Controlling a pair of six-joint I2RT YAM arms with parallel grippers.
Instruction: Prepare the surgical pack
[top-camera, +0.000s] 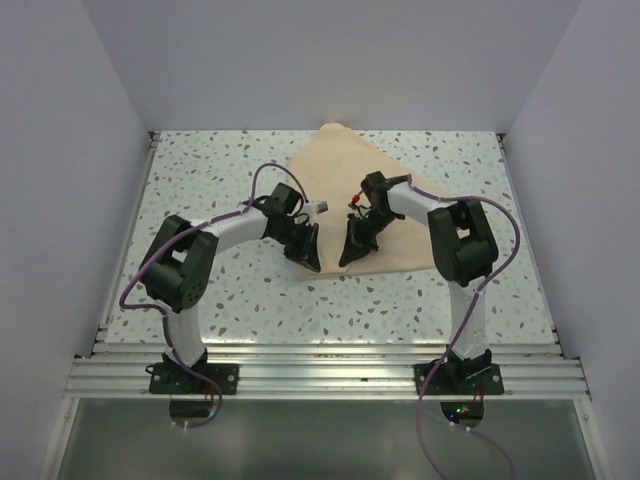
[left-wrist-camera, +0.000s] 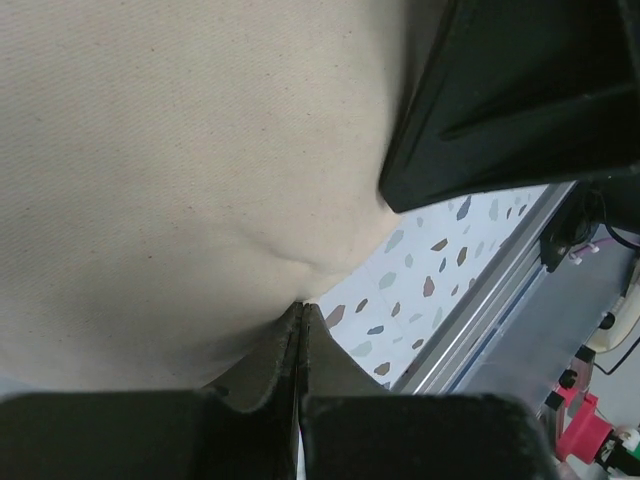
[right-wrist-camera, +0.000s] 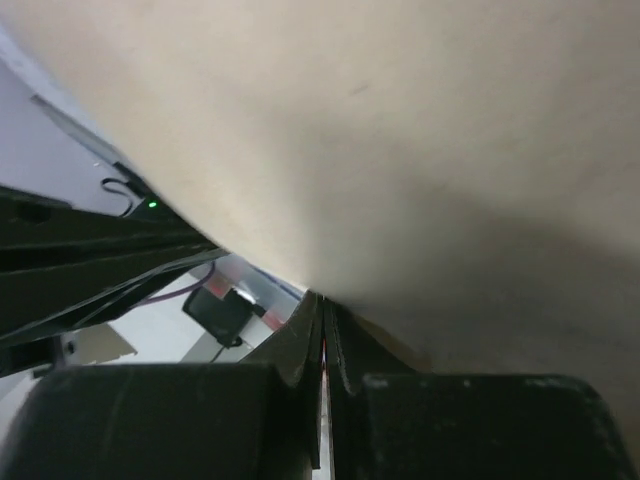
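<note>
The surgical pack shows as a large tan wrap sheet (top-camera: 345, 170) lying on the speckled table, its far corner near the back wall. Both grippers sit side by side at its near edge. My left gripper (top-camera: 310, 262) is shut, and in the left wrist view its tips (left-wrist-camera: 300, 306) pinch the edge of the wrap sheet (left-wrist-camera: 180, 150), which puckers toward them. My right gripper (top-camera: 348, 258) is also shut; its tips (right-wrist-camera: 322, 298) meet the wrap sheet (right-wrist-camera: 420, 130) at its lower edge. Whatever lies under the sheet is hidden.
The speckled table (top-camera: 220, 180) is walled on the left, right and back. An aluminium rail (top-camera: 320, 365) runs along the near edge by the arm bases. The right gripper's black body (left-wrist-camera: 500, 100) looms close in the left wrist view.
</note>
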